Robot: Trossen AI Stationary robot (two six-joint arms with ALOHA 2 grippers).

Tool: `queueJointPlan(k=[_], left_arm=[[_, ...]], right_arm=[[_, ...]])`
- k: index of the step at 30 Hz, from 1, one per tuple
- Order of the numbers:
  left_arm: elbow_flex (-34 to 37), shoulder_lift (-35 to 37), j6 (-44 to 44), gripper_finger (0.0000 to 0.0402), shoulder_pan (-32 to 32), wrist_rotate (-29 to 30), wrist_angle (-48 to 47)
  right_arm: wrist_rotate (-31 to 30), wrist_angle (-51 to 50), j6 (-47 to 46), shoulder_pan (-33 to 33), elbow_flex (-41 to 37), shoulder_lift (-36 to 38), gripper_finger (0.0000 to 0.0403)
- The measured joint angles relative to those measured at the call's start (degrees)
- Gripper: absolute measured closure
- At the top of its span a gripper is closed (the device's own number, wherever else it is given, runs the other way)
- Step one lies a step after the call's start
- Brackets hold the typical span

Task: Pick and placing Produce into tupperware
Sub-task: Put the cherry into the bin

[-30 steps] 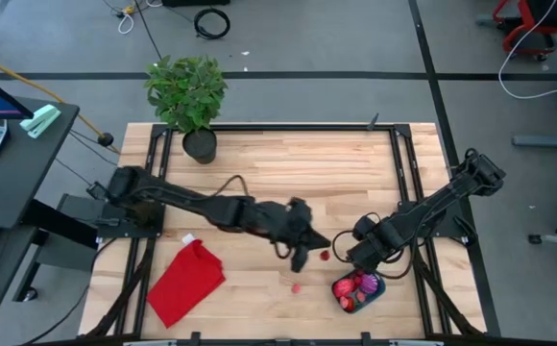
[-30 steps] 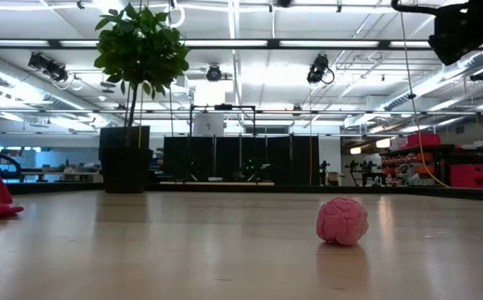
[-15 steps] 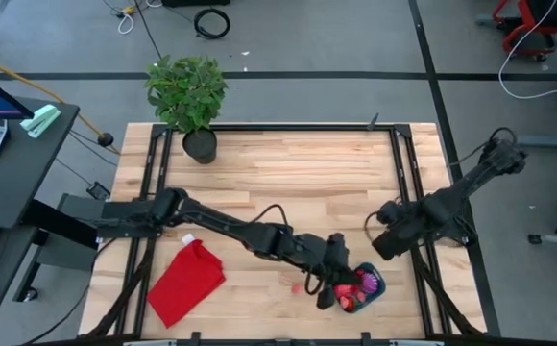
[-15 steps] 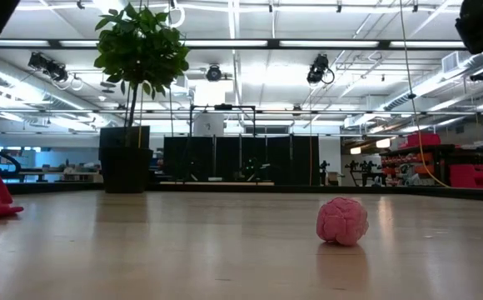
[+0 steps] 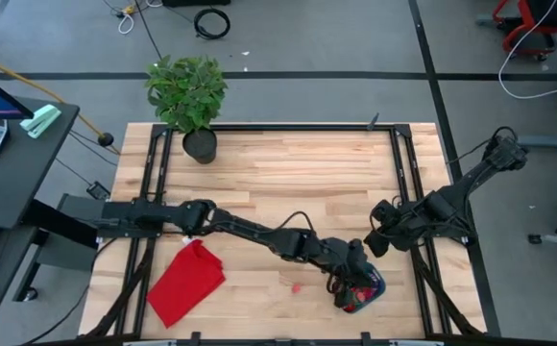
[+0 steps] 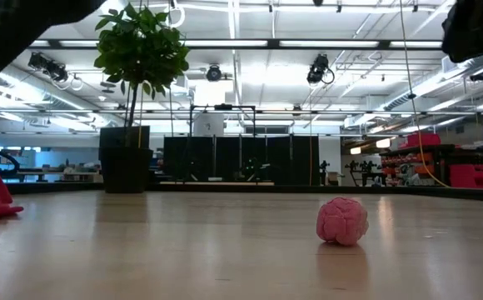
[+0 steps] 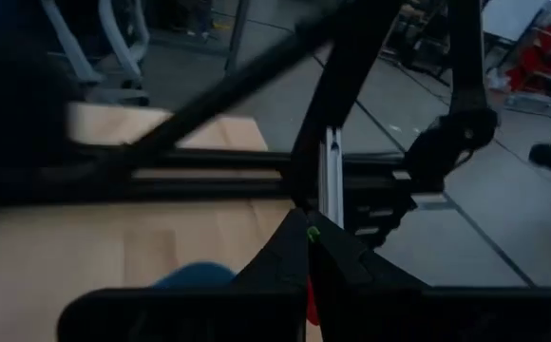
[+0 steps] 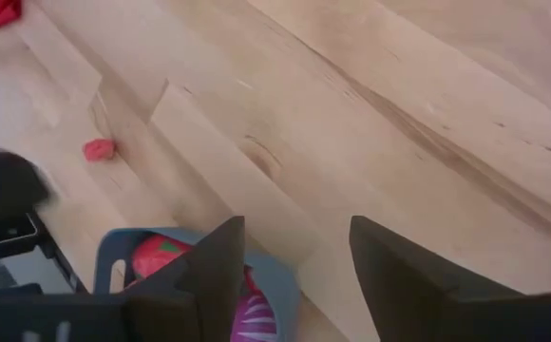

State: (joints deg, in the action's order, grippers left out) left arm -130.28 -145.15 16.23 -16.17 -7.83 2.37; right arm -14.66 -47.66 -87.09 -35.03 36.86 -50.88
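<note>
My left gripper [image 5: 349,285] reaches far across the table [image 5: 288,173] to its near right corner and hangs right over the tupperware [image 5: 372,289], its fingers [image 7: 306,256] pressed together; I catch a sliver of red just beside their tips in my left wrist view, but cannot tell whether anything is pinched there. The teal tub sits at the table's near right, with red and pink produce [image 5: 359,297] heaped inside it and a purple-pink piece [image 8: 256,318] showing by its rim in my right wrist view. One small pink piece [image 5: 297,285] lies loose on the wood just left of the tub, well apart from the red cloth [image 5: 186,281] at the near left; from table height it shows as a knobbly pink ball [image 6: 342,221]. My right gripper [image 5: 378,241] hovers above the table's right side, just beyond the tub, its fingers [image 8: 217,261] spread apart and holding nothing. A potted plant [image 5: 190,96] stands at the far left corner.
</note>
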Motion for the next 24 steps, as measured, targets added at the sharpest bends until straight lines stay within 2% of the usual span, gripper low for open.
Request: queueJointPlan(k=[3, 10, 19, 24], left_arm=[[-2.2, -2.6, -1.1, 0.0396, -1.0, -0.6, -1.0], [-2.2, -5.0, -3.2, 0.0390, -2.7, -0.8, -4.2], [-2.2, -5.8, -5.0, 0.0392, -1.5, 4.8, -10.0], [-2.2, -5.8, -5.0, 0.0378, -0.1, 5.2, -9.8]], right_arm=[[0.0, 0.0, -0.2, 0.0, 0.0, 0.0, 0.0201], [-0.3, 0.0, -0.3, 0.0, 0.0, 0.0, 0.0201], [-0.3, 0.2, -0.4, 0.0, 0.0, -0.1, 0.0203], [-0.3, 0.2, -1.8, 0.0, 0.0, -0.1, 0.0203]])
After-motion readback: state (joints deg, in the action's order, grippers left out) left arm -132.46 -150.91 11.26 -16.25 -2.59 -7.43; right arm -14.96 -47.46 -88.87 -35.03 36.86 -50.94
